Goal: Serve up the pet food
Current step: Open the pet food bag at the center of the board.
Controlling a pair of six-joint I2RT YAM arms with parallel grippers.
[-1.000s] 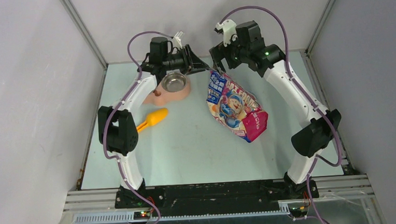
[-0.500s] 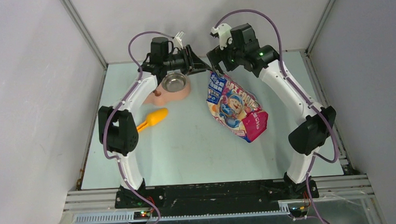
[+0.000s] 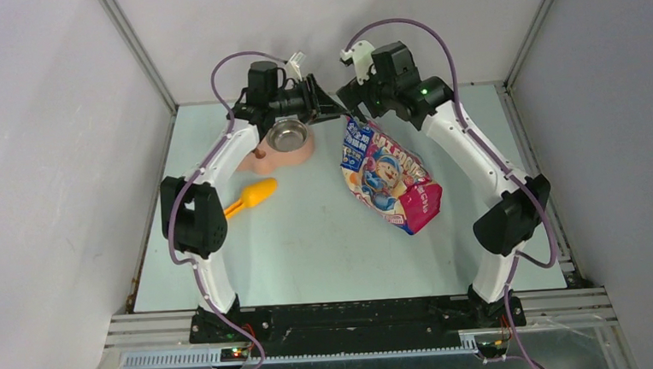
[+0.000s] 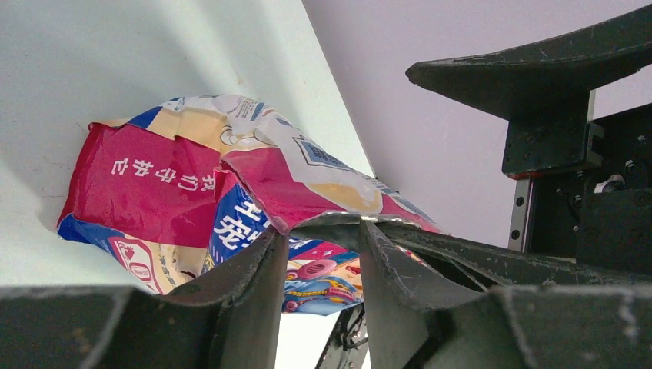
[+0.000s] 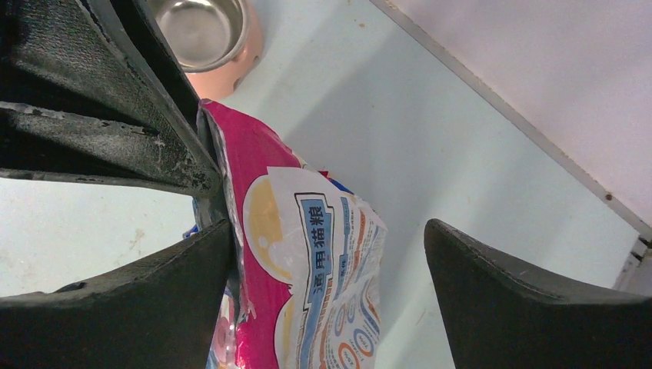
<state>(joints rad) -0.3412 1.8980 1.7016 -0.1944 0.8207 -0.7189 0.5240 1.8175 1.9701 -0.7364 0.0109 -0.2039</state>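
The pet food bag (image 3: 387, 176), glossy blue, pink and red, lies mid-table with its top end pointing to the back; the kibble itself is hidden inside. My left gripper (image 3: 334, 111) is at that top end. In the left wrist view the bag's rim (image 4: 323, 219) bridges both fingertips of the left gripper (image 4: 317, 229), which has its jaws part-way apart. My right gripper (image 3: 355, 107) is just beside it and stands open. In the right wrist view the bag's raised top (image 5: 307, 246) lies between the wide jaws of the right gripper (image 5: 327, 227), against the left finger (image 5: 154, 284).
A pink feeder (image 3: 262, 163) with a steel bowl (image 3: 287, 135) sits at the back left, under the left arm; the bowl (image 5: 204, 31) also shows in the right wrist view. An orange scoop (image 3: 253, 194) lies left of centre. Grey walls close in on three sides.
The right arm has shifted a little left, turning its open gripper slightly at the bag's top end. The left arm and the bag have stayed put.
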